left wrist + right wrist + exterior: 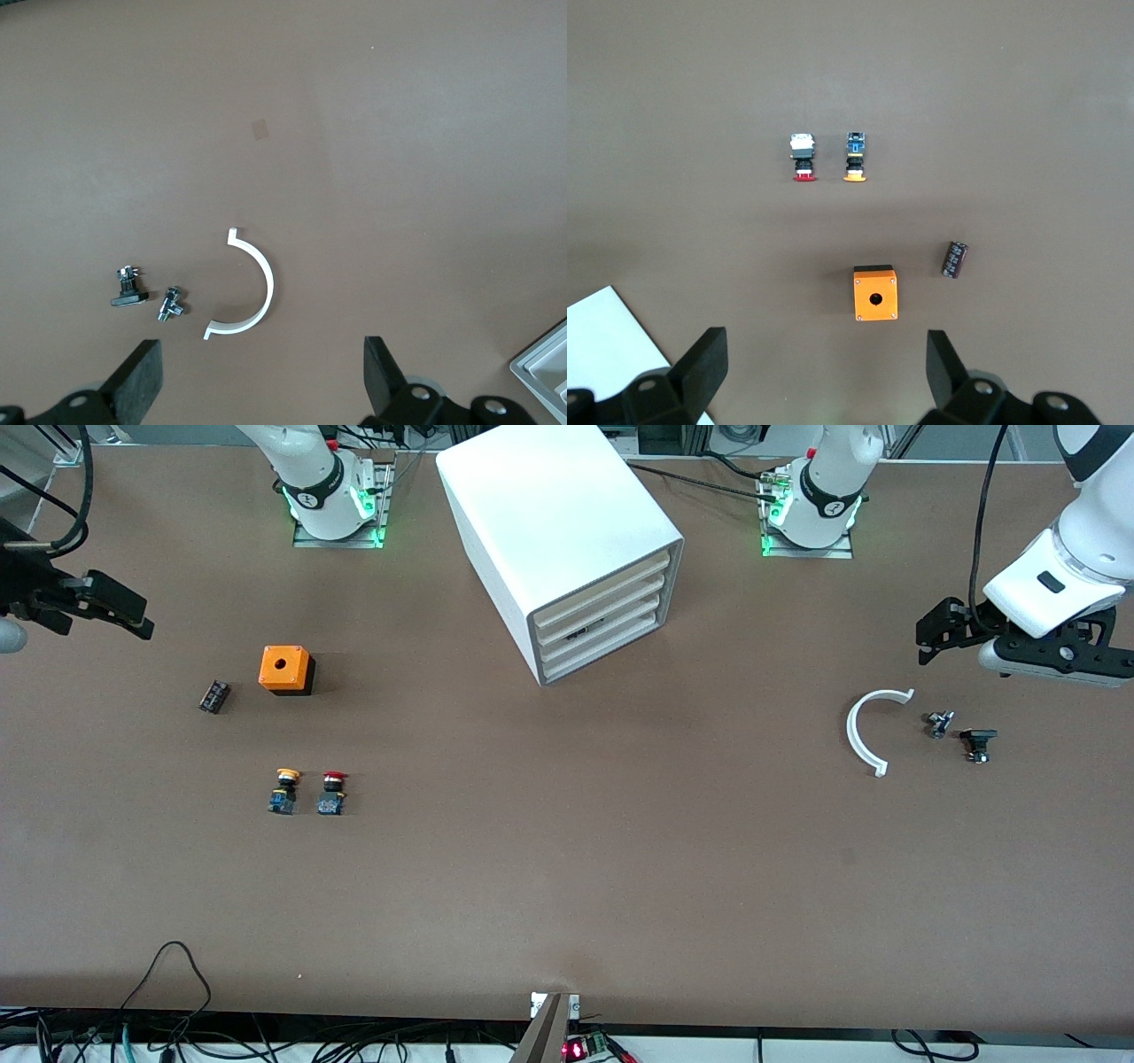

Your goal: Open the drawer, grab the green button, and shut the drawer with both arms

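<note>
The white cabinet [558, 522] stands at the back middle of the table, between the two arm bases. Its four pale tray drawers [602, 624] are all shut and look alike. The green-capped button is hidden. My left gripper [932, 636] is open and empty in the air at the left arm's end of the table; in the left wrist view [263, 385] bare table lies between its fingers. My right gripper [133, 615] is open and empty in the air at the right arm's end; it also shows in the right wrist view [826, 376].
Toward the right arm's end lie an orange box [285, 670], a small black cylinder [213, 696], a yellow-capped button [283, 791] and a red-capped button [332, 793]. Toward the left arm's end lie a white curved piece [864, 735], a metal fitting [939, 723] and a black part [977, 742].
</note>
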You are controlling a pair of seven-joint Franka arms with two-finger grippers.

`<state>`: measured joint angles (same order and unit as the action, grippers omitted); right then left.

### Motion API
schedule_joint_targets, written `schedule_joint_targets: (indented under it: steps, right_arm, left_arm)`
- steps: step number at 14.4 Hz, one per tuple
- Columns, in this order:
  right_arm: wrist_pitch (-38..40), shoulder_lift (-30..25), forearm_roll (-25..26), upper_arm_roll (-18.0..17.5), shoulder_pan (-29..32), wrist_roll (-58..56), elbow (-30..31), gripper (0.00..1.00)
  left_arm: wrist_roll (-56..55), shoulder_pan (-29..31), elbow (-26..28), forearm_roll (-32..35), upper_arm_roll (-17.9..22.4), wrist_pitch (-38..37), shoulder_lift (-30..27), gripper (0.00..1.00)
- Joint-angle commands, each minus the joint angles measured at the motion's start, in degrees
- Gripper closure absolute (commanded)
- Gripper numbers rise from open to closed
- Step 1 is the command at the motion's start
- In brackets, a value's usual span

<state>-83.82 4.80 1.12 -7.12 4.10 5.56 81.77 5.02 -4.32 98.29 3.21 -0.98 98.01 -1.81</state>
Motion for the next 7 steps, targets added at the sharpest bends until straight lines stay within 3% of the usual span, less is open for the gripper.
schedule_joint_targets:
  steps: [1, 3, 7]
  right_arm:
    - [-1.6, 2.92, 0.28, -0.17, 0.38, -1.78, -0.21, 0.01]
    - [-1.69, 5.38, 0.11, -0.17, 0.2, -2.93, -0.12, 0.01]
    - [-1.78, 9.25, 0.02, -0.43, -0.41, 3.63, 0.76, 0.01]
  left_arm:
    - [-0.01, 0.36, -1.53, -1.19, 0.01, -0.89, 0.76, 0.0]
    - [0.25, 0.36, -1.61, -2.06, 0.01, -3.24, 0.76, 0.0]
    - [0.95, -0.25, -1.61, -10.93, 0.01, -19.04, 1.89, 0.0]
